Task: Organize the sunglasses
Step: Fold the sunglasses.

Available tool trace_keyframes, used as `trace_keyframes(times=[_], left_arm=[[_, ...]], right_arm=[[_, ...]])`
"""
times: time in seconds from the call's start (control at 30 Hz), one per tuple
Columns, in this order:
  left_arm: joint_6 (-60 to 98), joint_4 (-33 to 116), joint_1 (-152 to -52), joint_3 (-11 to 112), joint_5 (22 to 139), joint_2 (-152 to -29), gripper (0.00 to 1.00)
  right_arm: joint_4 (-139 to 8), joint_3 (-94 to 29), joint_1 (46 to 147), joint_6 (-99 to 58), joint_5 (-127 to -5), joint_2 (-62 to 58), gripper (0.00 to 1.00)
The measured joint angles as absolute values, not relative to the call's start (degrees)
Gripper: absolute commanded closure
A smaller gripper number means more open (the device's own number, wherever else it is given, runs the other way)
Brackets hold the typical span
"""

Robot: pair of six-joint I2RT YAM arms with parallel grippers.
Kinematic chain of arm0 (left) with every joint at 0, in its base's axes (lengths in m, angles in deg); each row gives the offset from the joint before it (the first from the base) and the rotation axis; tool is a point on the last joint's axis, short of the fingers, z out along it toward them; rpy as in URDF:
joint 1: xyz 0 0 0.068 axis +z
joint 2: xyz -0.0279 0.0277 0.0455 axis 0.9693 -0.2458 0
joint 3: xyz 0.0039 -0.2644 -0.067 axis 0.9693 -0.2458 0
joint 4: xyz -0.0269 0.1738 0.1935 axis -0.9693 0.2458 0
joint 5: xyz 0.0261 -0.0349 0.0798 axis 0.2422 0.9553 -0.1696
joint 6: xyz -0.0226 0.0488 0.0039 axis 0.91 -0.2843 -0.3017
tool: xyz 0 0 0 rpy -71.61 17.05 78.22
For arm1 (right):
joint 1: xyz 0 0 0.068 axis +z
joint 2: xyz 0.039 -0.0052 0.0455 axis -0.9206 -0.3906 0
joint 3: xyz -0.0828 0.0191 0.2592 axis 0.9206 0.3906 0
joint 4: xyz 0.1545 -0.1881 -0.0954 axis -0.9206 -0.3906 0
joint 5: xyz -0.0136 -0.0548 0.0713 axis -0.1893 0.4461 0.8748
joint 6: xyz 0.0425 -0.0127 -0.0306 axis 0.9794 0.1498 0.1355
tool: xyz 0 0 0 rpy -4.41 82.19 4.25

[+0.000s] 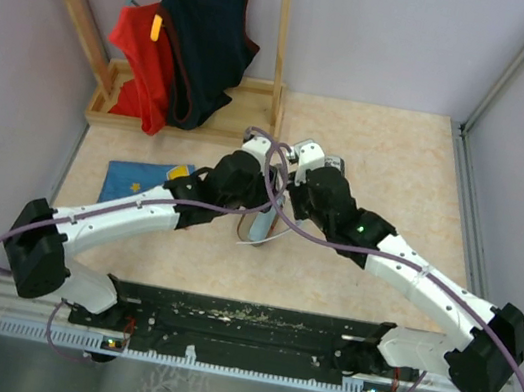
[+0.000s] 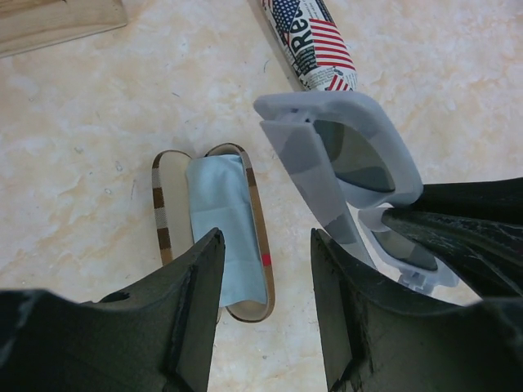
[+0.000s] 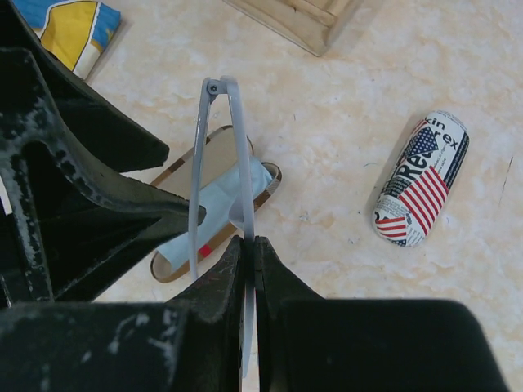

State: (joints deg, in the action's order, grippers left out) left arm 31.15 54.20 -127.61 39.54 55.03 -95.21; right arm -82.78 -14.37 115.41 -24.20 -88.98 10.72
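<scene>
A white-grey pair of sunglasses (image 2: 359, 135) with grey lenses hangs above the table, one arm folded and the other out. My right gripper (image 3: 250, 243) is shut on its thin frame edge, and the pair (image 3: 234, 147) stands edge-on just beyond the fingertips. My left gripper (image 2: 266, 242) is open with nothing between its fingers. Its right finger (image 2: 343, 286) sits close beside the folded arm. Below both lies an open plaid case (image 2: 163, 214) with a light-blue cloth (image 2: 221, 216) in it. In the top view both wrists meet at mid-table and hide most of the sunglasses.
A closed flag-print case (image 3: 421, 180) lies on the table to the right of the plaid one. A wooden rack base (image 1: 196, 108) with hanging red and navy tops (image 1: 194, 37) stands at the back left. A blue and yellow cloth (image 1: 143, 180) lies under the left arm.
</scene>
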Motion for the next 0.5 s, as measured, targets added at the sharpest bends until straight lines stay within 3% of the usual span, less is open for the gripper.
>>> trace_keyframes(times=[0.5], left_arm=[[30.0,54.5,-128.6,42.3,53.7,-96.5,0.47]], right_arm=[[-82.5,-14.4,115.5,-22.2,-90.4,10.7,1.00]])
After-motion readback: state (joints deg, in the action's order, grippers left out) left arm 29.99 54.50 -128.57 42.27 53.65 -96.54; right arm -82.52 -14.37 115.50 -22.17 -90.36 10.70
